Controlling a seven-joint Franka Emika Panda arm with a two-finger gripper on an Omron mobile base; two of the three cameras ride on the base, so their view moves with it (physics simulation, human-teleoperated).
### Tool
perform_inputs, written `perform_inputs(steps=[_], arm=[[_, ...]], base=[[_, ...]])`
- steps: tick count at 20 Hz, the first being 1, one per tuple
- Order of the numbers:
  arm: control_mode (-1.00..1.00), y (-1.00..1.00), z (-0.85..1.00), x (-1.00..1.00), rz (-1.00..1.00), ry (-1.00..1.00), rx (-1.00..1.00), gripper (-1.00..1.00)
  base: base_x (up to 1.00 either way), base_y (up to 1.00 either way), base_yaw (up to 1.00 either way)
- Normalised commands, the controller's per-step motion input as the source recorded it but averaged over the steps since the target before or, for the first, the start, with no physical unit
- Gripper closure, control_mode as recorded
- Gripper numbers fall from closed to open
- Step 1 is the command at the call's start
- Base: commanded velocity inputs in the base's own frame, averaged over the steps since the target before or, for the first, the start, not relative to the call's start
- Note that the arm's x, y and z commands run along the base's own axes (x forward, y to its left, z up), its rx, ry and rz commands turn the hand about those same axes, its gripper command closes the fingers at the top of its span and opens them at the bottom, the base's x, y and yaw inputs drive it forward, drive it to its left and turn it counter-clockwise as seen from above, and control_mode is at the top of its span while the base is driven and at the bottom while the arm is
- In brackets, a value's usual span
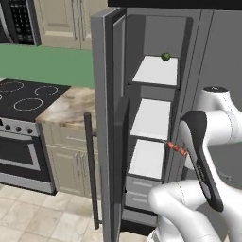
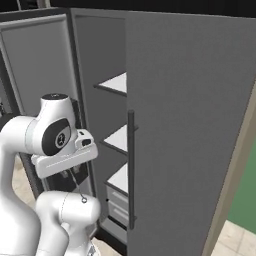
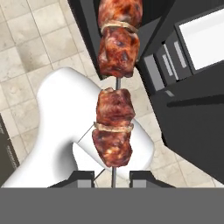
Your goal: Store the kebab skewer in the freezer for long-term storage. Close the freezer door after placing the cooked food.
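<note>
The kebab skewer (image 3: 114, 109), a thin stick with red-brown meat chunks, runs up from between my two finger tips, and my gripper (image 3: 113, 178) is shut on its stick. From the left base the kebab skewer (image 1: 176, 148) pokes out beside my forearm, at the right edge of the open freezer (image 1: 151, 118), level with its lowest white shelf (image 1: 147, 158). The freezer door (image 1: 106, 123) stands swung wide open on the left, its dark bar handle (image 1: 90, 165) facing out. Grey drawers (image 3: 168, 61) sit below the shelves.
A small green fruit (image 1: 166, 56) rests on the top shelf. The fridge's plain grey door (image 2: 190, 125) is closed, with a dark handle (image 2: 131, 170). A stove (image 1: 23, 99) and a marble counter (image 1: 71, 106) stand left of the open door, above tiled floor (image 1: 28, 212).
</note>
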Motion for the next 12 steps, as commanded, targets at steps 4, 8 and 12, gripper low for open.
perform_inputs(steps=[4, 8, 12], arm=[[1.0, 0.0, 0.0, 0.0, 0.0, 0.0, 0.0, 1.0], [1.0, 0.0, 0.0, 0.0, 0.0, 0.0, 0.0, 1.0], [1.0, 0.0, 0.0, 0.0, 0.0, 0.0, 0.0, 1.0]], base=[[0.5, 0.0, 0.07], [0.54, 0.0, 0.14], [0.47, 0.0, 0.15]])
